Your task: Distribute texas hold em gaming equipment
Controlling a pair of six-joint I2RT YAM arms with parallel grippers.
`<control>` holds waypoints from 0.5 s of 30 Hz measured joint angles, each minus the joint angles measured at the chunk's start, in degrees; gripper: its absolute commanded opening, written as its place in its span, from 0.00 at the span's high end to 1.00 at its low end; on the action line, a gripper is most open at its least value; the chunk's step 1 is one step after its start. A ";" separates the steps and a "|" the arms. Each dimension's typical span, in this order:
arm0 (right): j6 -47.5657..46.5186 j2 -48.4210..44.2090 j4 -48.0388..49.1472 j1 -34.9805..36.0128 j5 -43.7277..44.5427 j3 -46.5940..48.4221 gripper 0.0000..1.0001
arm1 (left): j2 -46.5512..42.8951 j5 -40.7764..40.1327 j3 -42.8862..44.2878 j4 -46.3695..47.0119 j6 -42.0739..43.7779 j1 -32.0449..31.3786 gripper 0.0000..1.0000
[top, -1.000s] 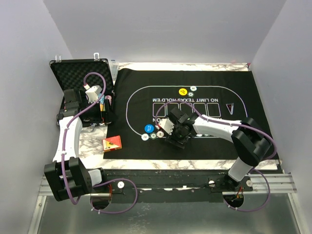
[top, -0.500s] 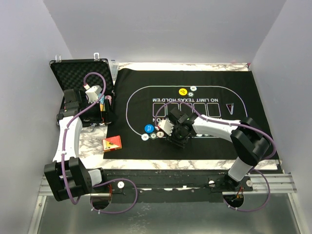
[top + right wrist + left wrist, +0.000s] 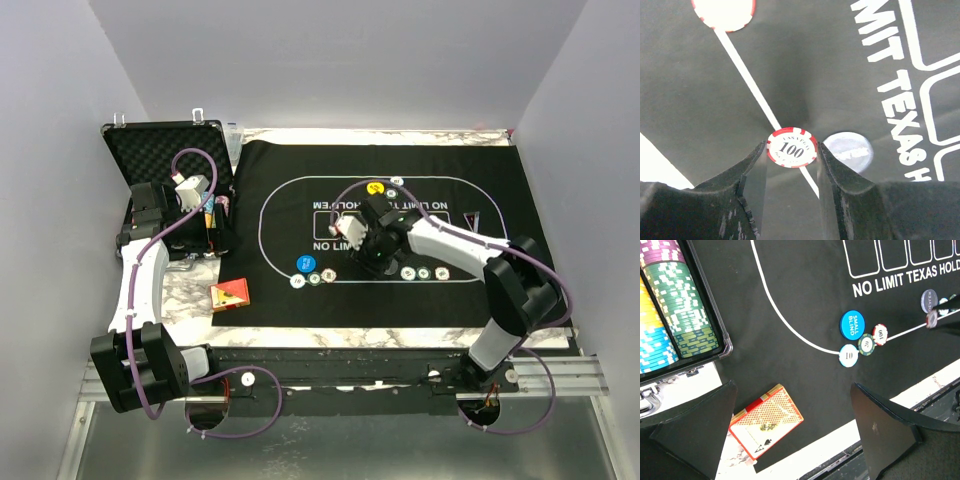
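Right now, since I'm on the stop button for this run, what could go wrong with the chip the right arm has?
1. The 100 chip seems pinched only by its rim, at the very tips of the right fingers. It could slip out and roll across the mat.
2. The dealer disc lies right next to it in the wrist view, so a release here might land the chip on that disc.

This looks like a robotics lab test cell. Bare pale panels (image 3: 60,80) box in a marble-look table (image 3: 190,290), and cabled robot arms (image 3: 135,285) are bolted to aluminium rail (image 3: 590,375).
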 measured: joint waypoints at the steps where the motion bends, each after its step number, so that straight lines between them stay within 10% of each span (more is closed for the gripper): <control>1: -0.15 0.02 -0.17 -1.20 -0.50 0.94 0.63 | 0.00 0.00 0.00 0.00 0.00 0.00 0.01; 15: -1.81 16.17 -0.87 -23.12 -4.44 25.92 0.66 | 0.02 -0.02 0.00 0.00 0.02 0.00 0.01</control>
